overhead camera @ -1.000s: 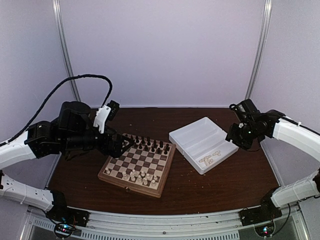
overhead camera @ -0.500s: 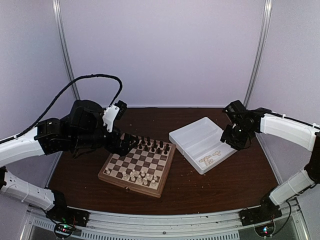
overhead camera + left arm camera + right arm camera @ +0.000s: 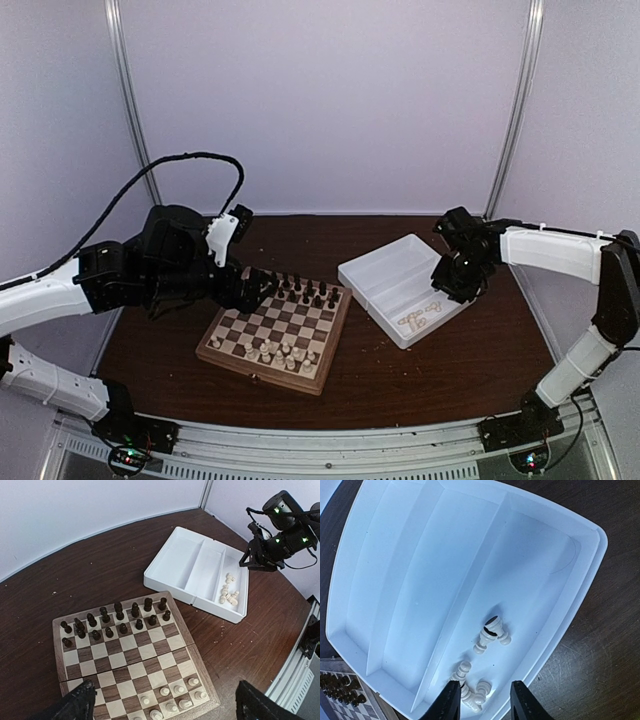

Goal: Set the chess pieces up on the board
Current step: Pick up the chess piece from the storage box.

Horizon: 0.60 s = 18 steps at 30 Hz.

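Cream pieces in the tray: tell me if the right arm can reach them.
Probably yes: the right arm's fingers hover right above the cream pieces in the open-topped tray, nothing in between.

Pale lilac walls (image 3: 320, 100), slim metal posts (image 3: 130, 100), dark brown wooden tabletop (image 3: 420, 370).

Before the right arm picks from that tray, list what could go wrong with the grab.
1. The cream pieces lie tumbled and touching in one compartment of the white tray; the right gripper may pinch two at once or catch one sideways.
2. Some lie close to the tray's wall, so a finger may strike it.
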Tool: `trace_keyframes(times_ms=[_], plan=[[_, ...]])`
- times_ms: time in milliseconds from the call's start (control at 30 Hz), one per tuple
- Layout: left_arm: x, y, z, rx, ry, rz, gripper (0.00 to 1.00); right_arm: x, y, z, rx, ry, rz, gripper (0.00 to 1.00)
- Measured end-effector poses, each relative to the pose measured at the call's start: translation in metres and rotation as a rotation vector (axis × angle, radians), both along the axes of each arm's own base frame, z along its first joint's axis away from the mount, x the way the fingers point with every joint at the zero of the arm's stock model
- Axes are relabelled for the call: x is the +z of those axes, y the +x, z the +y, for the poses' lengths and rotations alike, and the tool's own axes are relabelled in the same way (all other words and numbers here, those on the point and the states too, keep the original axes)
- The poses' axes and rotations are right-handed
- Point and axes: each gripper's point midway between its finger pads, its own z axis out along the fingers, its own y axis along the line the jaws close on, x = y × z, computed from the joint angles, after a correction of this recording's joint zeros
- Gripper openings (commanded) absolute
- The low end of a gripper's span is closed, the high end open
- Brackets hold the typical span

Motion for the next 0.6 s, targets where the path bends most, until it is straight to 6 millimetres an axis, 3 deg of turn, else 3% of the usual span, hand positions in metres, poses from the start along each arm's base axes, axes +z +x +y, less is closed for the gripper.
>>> trace_keyframes(times_ms=[233, 433, 600], plan=[[0.003, 0.001, -0.002, -0.003, -0.005, -0.002, 0.98, -0.017, 0.016, 0.004, -0.013, -0.016, 0.040, 0.37], [0.001, 0.002, -0.003, -0.003, 0.003, 0.000, 0.98, -0.049, 0.017, -0.002, -0.035, -0.048, 0.114, 0.36], [-0.003, 0.005, -0.008, -0.009, 0.026, 0.001, 0.98, -0.059, 0.019, -0.003, -0.025, -0.071, 0.150, 0.37]])
